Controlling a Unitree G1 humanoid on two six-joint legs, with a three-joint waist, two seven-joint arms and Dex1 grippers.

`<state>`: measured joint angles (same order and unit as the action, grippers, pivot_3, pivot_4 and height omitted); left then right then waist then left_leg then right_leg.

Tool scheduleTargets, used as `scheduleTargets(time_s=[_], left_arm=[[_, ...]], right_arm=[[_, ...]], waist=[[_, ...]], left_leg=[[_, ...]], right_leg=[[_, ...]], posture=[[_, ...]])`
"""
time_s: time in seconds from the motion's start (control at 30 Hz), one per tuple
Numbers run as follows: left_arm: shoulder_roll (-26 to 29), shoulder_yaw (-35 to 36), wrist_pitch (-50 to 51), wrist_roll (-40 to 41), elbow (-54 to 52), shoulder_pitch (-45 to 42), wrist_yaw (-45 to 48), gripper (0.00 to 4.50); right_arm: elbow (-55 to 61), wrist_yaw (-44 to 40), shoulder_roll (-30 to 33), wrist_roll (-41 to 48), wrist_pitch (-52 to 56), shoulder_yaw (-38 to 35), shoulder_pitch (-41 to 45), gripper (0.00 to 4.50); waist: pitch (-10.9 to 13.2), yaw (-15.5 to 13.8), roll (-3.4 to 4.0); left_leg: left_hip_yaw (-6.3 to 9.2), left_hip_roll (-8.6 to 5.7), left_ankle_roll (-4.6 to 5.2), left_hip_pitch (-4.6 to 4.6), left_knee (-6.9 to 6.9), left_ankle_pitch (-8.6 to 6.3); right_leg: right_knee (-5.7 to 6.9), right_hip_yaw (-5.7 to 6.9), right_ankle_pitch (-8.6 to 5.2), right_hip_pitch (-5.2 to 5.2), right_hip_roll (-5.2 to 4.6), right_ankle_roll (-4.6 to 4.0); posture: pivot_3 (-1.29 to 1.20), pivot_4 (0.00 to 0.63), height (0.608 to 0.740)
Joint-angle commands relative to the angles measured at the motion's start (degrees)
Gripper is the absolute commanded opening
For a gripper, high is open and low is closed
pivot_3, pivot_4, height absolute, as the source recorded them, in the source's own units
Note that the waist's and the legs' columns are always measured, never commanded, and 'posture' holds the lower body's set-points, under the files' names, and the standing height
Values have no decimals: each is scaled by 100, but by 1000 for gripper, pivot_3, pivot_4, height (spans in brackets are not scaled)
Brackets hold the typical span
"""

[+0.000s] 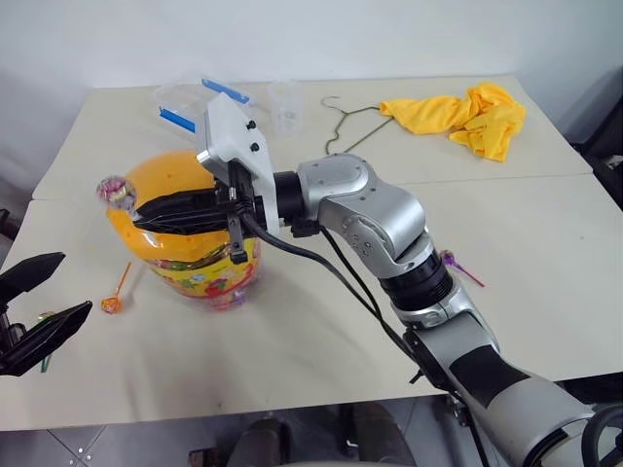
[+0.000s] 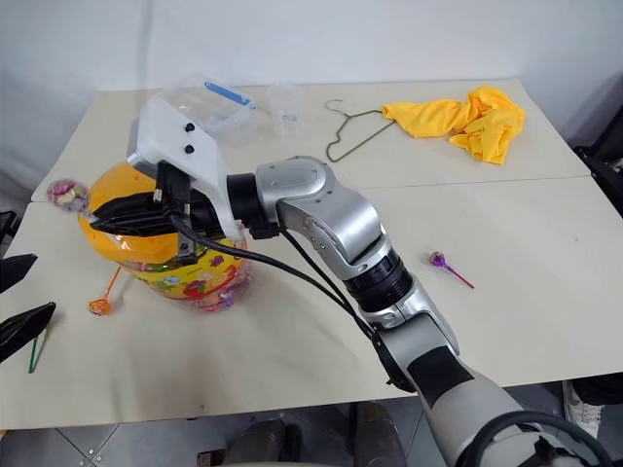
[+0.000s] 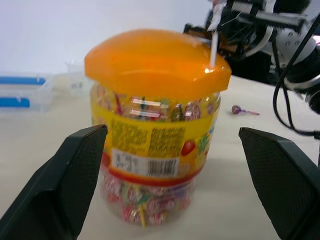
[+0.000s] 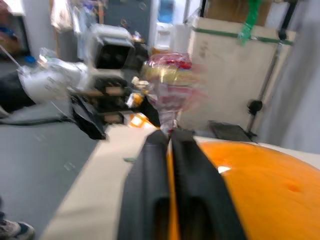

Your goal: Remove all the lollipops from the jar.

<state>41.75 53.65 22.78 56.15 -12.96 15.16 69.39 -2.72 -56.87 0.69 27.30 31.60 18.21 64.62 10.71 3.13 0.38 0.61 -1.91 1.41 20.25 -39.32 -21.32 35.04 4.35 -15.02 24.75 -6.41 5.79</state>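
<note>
The jar [image 1: 200, 255], a clear tub with an orange domed lid and a yellow-red label, stands at the table's left. My right gripper [image 1: 138, 219] lies level over the lid, pointing left, shut on the stick of a whitish-pink lollipop [image 1: 115, 190]. That lollipop [image 4: 170, 80] stands above the fingertips, and its stick [image 3: 213, 45] reaches down to the lid. An orange lollipop [image 1: 112, 304] lies left of the jar, a purple lollipop [image 2: 438, 260] right of my arm, and a green stick [image 2: 37, 350] by my left gripper. My left gripper [image 1: 70, 284] hangs open left of the jar.
At the table's back stand a flat clear box with blue clips [image 1: 185, 105] and a small clear cup [image 1: 284, 105]. A wire hanger [image 1: 348, 125] and a yellow cloth [image 1: 467, 117] lie at the back right. The table's near edge runs well in front of the jar.
</note>
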Motion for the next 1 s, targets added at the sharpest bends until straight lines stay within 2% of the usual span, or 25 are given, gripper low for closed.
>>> scheduleTargets(time_s=[0.03,0.2,0.3,0.4,0.47,0.53,0.67,0.77,0.83,1.0], left_arm=[[83,4,30,225,-273,-94,-108,4500],[135,-187,143,426,-715,-299,-271,4500],[236,-375,182,435,-962,-407,-267,4500],[418,-650,149,267,-1206,-430,-112,4500],[474,-781,127,164,-1357,-341,-21,4500],[468,-878,21,-37,-1469,-200,87,4500],[380,-986,26,-101,-1570,58,97,4500],[325,-1138,-14,-227,-1633,238,132,4500],[307,-1225,-62,-284,-1672,297,154,4500],[265,-1343,-125,-387,-1699,386,107,4500]], right_arm=[[110,-110,-91,501,-189,-648,-41,8],[168,-304,-142,1819,-268,-1959,-240,8],[133,-183,434,2023,-58,-2477,-259,8],[20,-562,1628,1620,2,-2538,-427,8],[-278,-834,2722,1186,31,-2550,-648,8],[-556,-1306,3719,638,-301,-2415,-953,8],[-1034,-1740,5152,-438,-1133,-2180,-1842,8],[-1503,-1896,5991,-1005,-1608,-2202,-2803,8],[-1902,-1928,6298,-1298,-2069,-2210,-3285,8],[-2548,-1362,6428,-1741,-2257,-2306,-3846,8]], waist=[[-1,-11,-3],[-1,-31,-4],[-1,-26,-3],[1,-66,1],[2,-95,2],[3,-154,5],[10,-163,16],[13,-166,20],[13,-171,20],[13,-149,25]], left_leg=[[2,0,0,1,0,0],[24,-11,1,1,0,-1],[26,-13,2,2,0,0],[25,-19,5,4,0,1],[21,-20,8,5,2,0],[15,-19,11,8,4,-1],[-7,-14,17,15,14,0],[-31,-2,17,12,14,0],[-36,-1,18,6,10,0],[-84,9,20,-18,7,2]], right_leg=[[-1,1,0,0,0,0],[-1,3,0,-11,-4,0],[-3,4,0,-11,-6,1],[-8,3,0,-11,-11,1],[-15,1,0,-11,-11,1],[-29,-1,0,-12,-12,1],[-60,-4,2,-11,-11,5],[-64,-7,5,-12,-6,11],[-64,-9,5,-18,-6,12],[-69,-23,10,-20,-7,18]], posture=[[0,150,740],[0,150,740],[0,150,740],[0,150,740],[0,150,740],[0,150,740],[0,150,740],[0,150,740],[0,150,740],[0,150,740]])
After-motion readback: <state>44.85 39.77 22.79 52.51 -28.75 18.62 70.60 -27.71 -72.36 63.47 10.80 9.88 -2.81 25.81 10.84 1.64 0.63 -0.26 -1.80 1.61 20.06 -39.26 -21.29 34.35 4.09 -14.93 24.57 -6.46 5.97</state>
